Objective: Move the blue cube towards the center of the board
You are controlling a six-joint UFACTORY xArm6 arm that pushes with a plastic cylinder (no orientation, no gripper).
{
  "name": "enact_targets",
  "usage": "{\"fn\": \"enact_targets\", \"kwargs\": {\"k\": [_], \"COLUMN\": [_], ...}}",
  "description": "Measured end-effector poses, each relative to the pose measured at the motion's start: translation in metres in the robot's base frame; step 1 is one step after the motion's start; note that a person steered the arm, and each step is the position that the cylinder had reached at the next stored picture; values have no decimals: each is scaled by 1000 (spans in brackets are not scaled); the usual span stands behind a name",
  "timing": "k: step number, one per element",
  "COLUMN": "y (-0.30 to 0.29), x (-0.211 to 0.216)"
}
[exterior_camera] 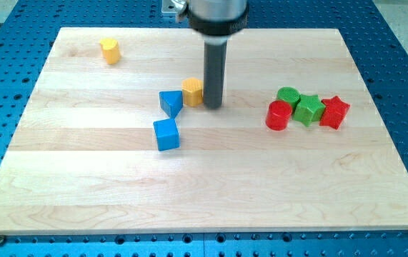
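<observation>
The blue cube [166, 134] lies on the wooden board [204, 193], a little left of the board's middle. My tip [213, 107] rests on the board up and to the right of the cube, apart from it. A second blue block [171, 102], wedge-like, sits just above the cube. A yellow block [193, 91] lies between that blue block and my rod, touching or nearly touching the rod's left side.
A yellow block [109, 51] lies near the top left. At the right stands a cluster: a red cylinder [279, 116], a green cylinder [288, 96], a green star-like block [309, 110] and a red star-like block [334, 112]. Blue perforated table surrounds the board.
</observation>
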State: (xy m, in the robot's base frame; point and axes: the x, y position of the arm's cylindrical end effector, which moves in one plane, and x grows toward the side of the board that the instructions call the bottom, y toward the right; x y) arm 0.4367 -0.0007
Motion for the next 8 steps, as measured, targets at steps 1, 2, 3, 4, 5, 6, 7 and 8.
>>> {"fn": "enact_targets", "kwargs": {"k": [1,2,3,4,5,6,7,8], "y": [-80,-97,-66,-125,-109,-133,-176,-156], "x": [87,121,180,167,100,141,144,87]}}
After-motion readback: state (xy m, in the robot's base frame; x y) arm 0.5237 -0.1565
